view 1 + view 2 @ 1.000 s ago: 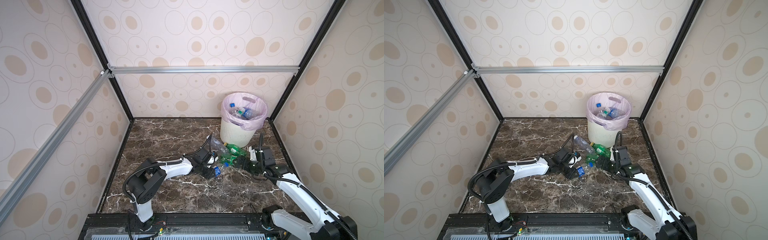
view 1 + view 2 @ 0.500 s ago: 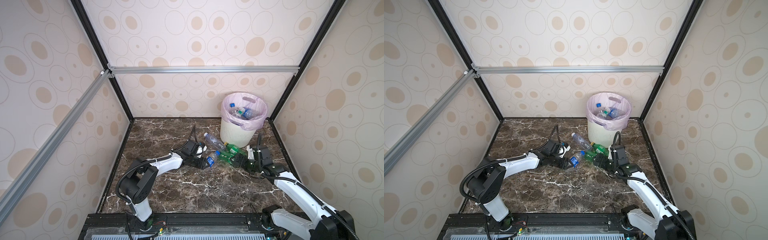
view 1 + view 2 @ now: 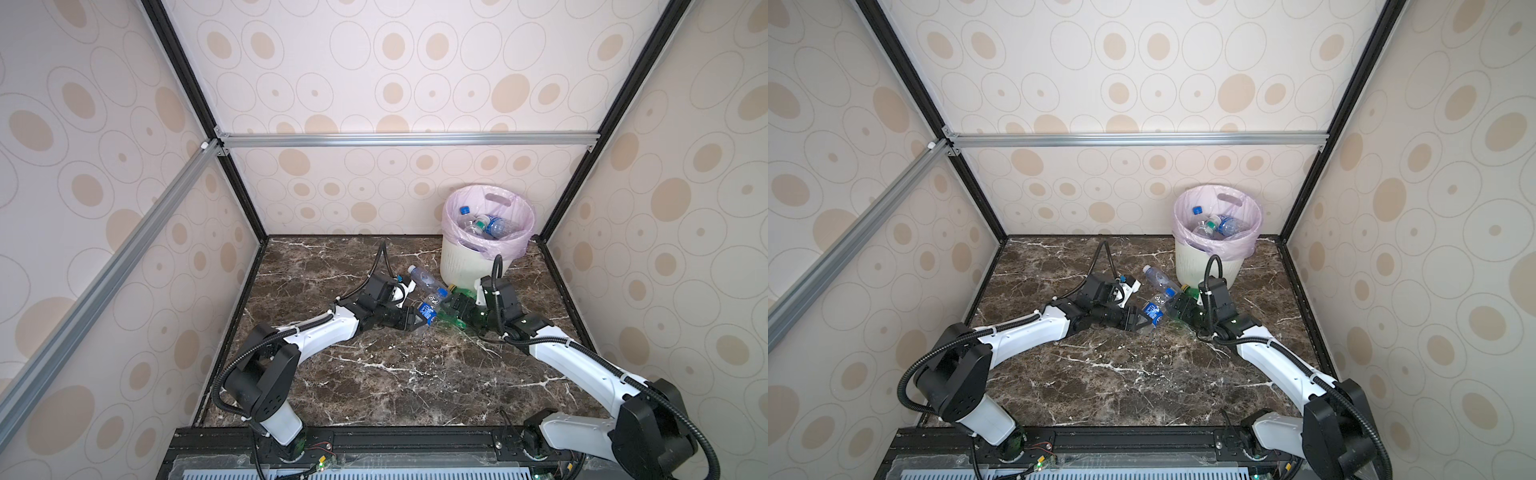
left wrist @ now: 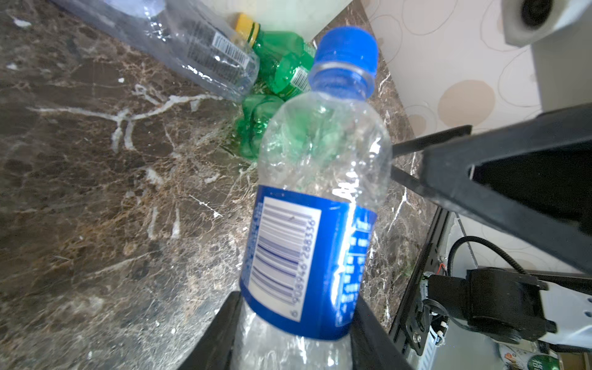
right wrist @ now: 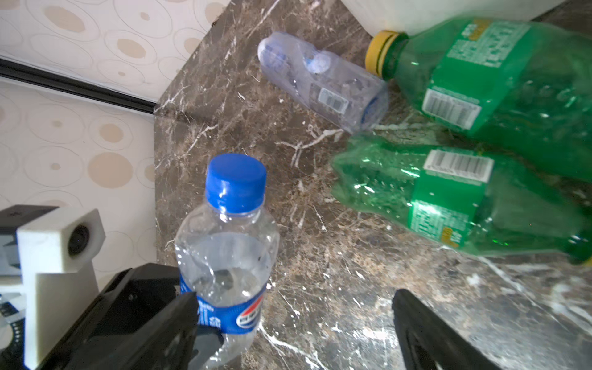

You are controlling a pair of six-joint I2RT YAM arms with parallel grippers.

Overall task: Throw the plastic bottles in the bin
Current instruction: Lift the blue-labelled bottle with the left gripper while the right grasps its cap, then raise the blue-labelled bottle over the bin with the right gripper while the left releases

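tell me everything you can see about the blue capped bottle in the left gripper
The blue-capped bottle is small, of thin clear plastic, dented and crumpled, apparently empty. It has a blue screw cap and a blue label with a white barcode panel. The left gripper is shut on its lower body, around the label's bottom edge, with the cap pointing away from the wrist toward the green bottles lying on the marble floor. Other contact cannot be told.

blue-label bottle (image 4: 312,198), barcode (image 4: 282,253) 6 908946 288336
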